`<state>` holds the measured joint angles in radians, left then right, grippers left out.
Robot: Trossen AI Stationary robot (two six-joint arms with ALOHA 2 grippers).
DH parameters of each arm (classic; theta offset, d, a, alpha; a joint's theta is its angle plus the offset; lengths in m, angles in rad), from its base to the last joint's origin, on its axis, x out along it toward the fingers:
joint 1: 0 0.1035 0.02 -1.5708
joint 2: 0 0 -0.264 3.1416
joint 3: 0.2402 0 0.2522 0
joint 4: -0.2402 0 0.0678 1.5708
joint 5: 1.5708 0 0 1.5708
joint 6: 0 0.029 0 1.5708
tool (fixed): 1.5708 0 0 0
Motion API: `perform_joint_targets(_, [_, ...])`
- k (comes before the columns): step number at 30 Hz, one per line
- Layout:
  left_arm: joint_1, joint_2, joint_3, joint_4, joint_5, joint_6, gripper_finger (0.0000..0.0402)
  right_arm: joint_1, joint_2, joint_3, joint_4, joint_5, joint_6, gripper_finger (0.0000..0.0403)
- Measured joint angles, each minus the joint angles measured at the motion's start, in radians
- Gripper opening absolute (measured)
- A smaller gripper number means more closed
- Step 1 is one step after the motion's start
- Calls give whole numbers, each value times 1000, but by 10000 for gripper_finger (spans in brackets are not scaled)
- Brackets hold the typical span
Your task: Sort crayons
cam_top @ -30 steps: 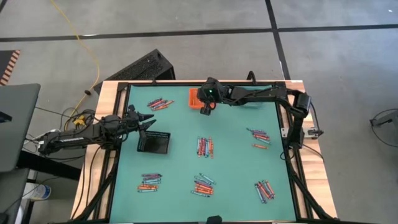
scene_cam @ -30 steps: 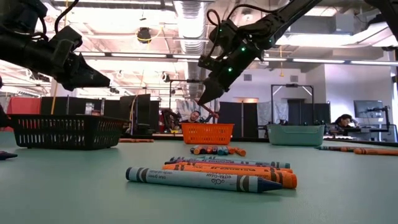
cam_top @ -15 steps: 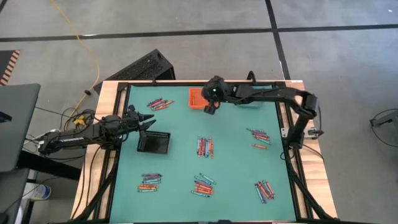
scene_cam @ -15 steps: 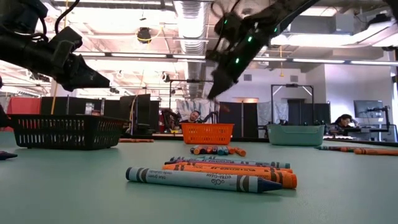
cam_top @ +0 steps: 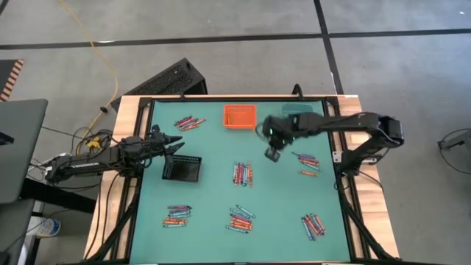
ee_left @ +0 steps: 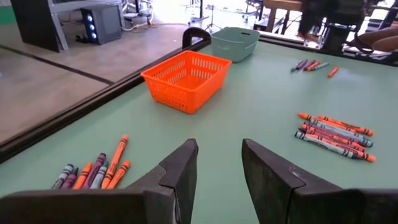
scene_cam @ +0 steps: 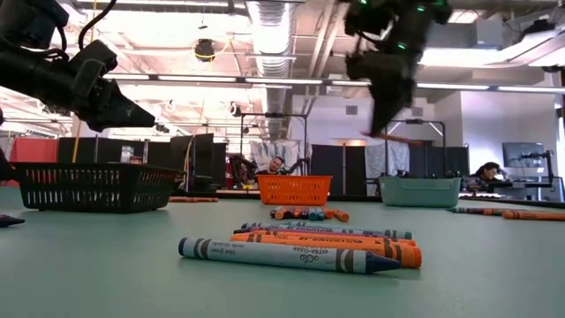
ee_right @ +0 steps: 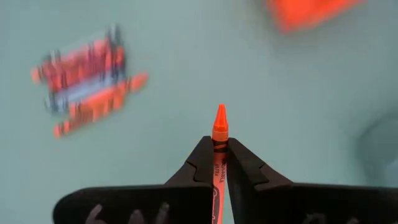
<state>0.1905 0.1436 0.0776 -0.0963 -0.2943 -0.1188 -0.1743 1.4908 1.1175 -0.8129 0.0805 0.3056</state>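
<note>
green table (cam_top: 280, 213), crayons (cam_top: 242, 174) scattered in clusters

- I see the green table top (cam_top: 280, 213) framed by a black rail on a wooden base
- An orange bin (cam_top: 239, 116) sits near the far edge, about the middle
- A teal bin (ee_left: 234, 43) stands just beside it, toward the right side
- A black mesh basket (cam_top: 182, 168) sits on the left half of the table
- Off the table I can make out a yellow cable (cam_top: 109, 70) trailing across the grey floor and a black crate (cam_top: 171, 79) tipped against the far left corner
- In the low view a person (scene_cam: 486, 174) sits far back in the room
</note>
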Motion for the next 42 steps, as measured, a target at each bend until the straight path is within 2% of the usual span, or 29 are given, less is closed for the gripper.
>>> perform_joint_targets(5, [0, 0, 0, -7, 0, -21, 116, 99, 1, -130, 9, 49, 162, 31])
perform_joint_targets(9, [0, 0, 0, -8, 0, -59, 116, 127, 2, -191, 6, 50, 248, 31])
perform_joint_targets(22, [0, 0, 0, -29, -6, -51, 116, 127, 1, -288, 6, 50, 215, 31])
perform_joint_targets(29, [0, 0, 0, -29, -6, -51, 116, 128, 1, -290, 16, 52, 134, 31])
perform_joint_targets(42, [0, 0, 0, -27, -8, -51, 116, 128, 1, -289, 16, 51, 128, 31])
